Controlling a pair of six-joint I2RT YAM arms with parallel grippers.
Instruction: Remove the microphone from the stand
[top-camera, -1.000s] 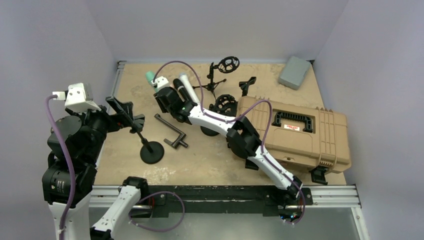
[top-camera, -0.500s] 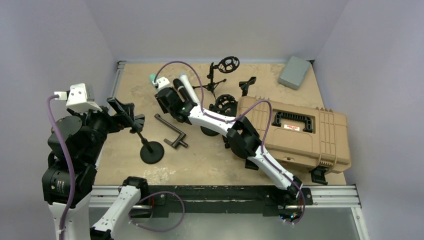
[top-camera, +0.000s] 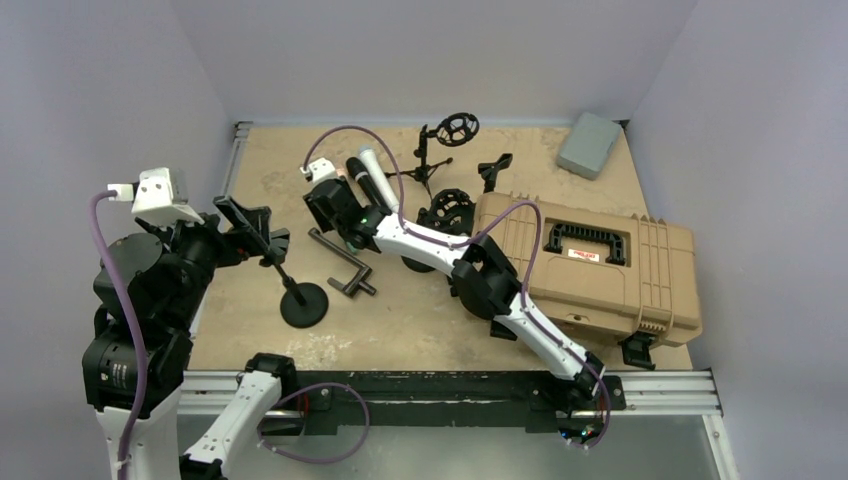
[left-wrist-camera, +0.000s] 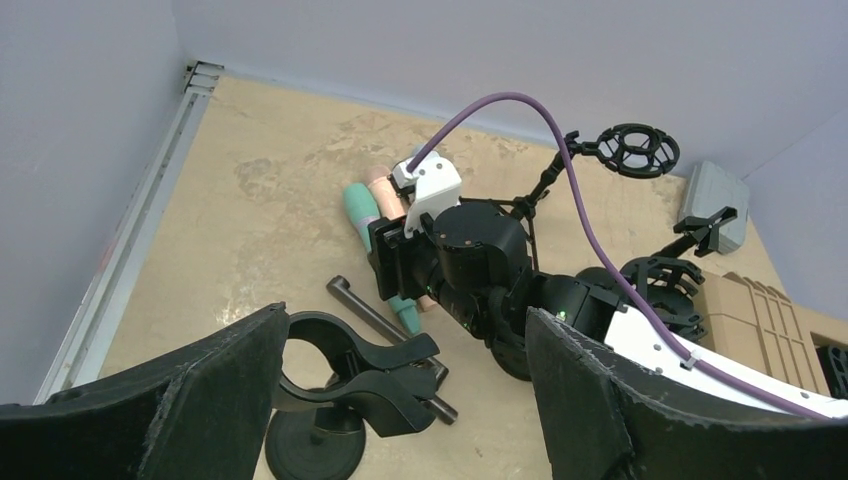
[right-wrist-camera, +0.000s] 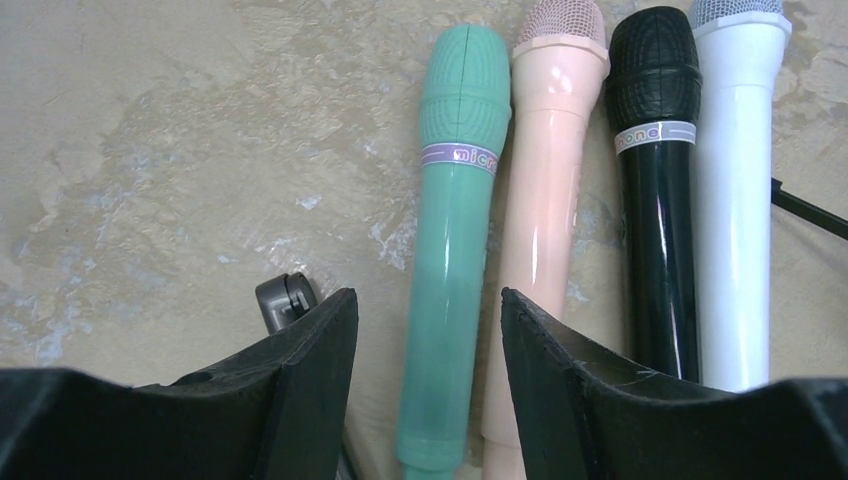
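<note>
**Right wrist:** right pincer is roughly half open and grips nothing. The green microphone lies flat on the bench between its two fingers. There is a clear gap on the left finger's side and a thinner one on the right. Its head points away from the pincer and its tail end sits towards the palm. The body is mint green with a ribbed round head and a purple band with white lettering, only partly readable. The pink microphone lies just right of it; contact between them is unclear, and its lower end is partly hidden behind the right finger. The black microphone and white microphone lie further right, their bottoms cut off by the same finger. A small grey piece by the left fingertip can't be identified.

**Left wrist:** left pincer is wide open and holds nothing. The stand has its empty clip between the fingers. The clip is close against the left finger (contact unclear), with a clear gap to the right one. The stand's base is cut off at the frame bottom. The green microphone lies well beyond this pincer; its head and tail show, its middle is hidden by the right wrist.

**Top:** the green microphone is hidden under the right wrist. The black and white ones show just right of that pincer. The left pincer sits at the clip end of the stand.
</note>
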